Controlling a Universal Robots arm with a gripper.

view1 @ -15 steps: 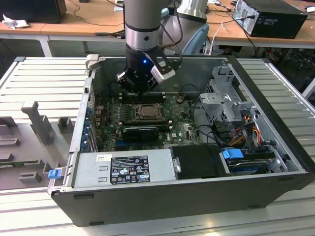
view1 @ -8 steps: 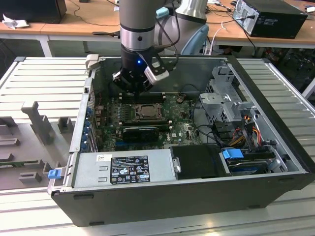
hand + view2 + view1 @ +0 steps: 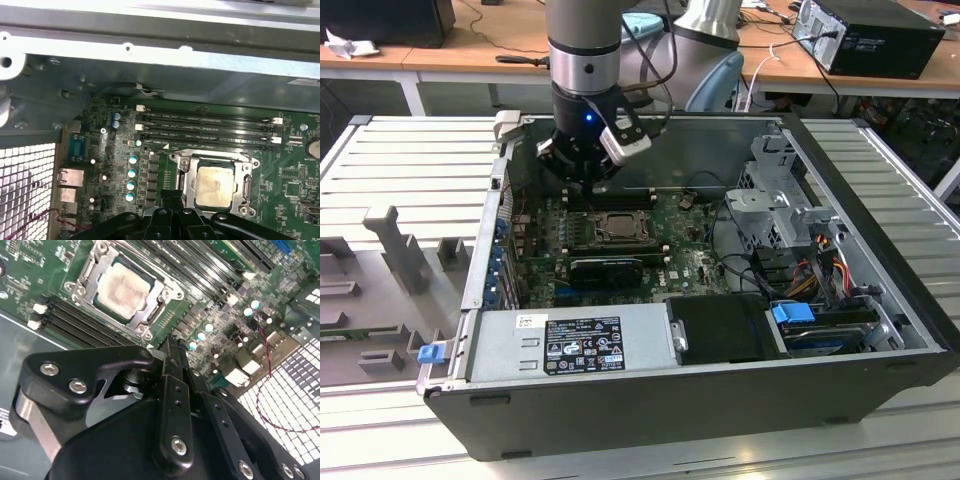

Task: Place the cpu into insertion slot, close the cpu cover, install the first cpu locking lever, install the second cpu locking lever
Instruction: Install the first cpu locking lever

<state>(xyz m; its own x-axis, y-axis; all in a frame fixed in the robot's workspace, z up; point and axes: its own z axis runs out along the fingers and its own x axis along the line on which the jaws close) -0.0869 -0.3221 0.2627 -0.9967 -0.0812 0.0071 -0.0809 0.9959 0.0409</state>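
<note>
Black fingers drawn narrow with nothing between them: so the hand (image 3: 172,347) hangs low over the green motherboard (image 3: 50,260), its tip just beside one corner of the cpu cover (image 3: 159,300); whether it touches the metal I cannot tell. That silver frame lies flat around the cpu (image 3: 122,290), which sits square in the insertion slot (image 3: 596,226), its top smeared with pale residue. Placing and covering look done, so I judge the work to be at the locking levers, though I cannot tell whether either is hooked down. Done well, that calls for a push on the lever's end alone, steady and low, clear of the chip's face, the small round capacitors (image 3: 132,172) nearby and the memory slots (image 3: 205,125). Around it stands the open computer case (image 3: 720,400) on the slatted tabletop (image 3: 380,170).
</note>
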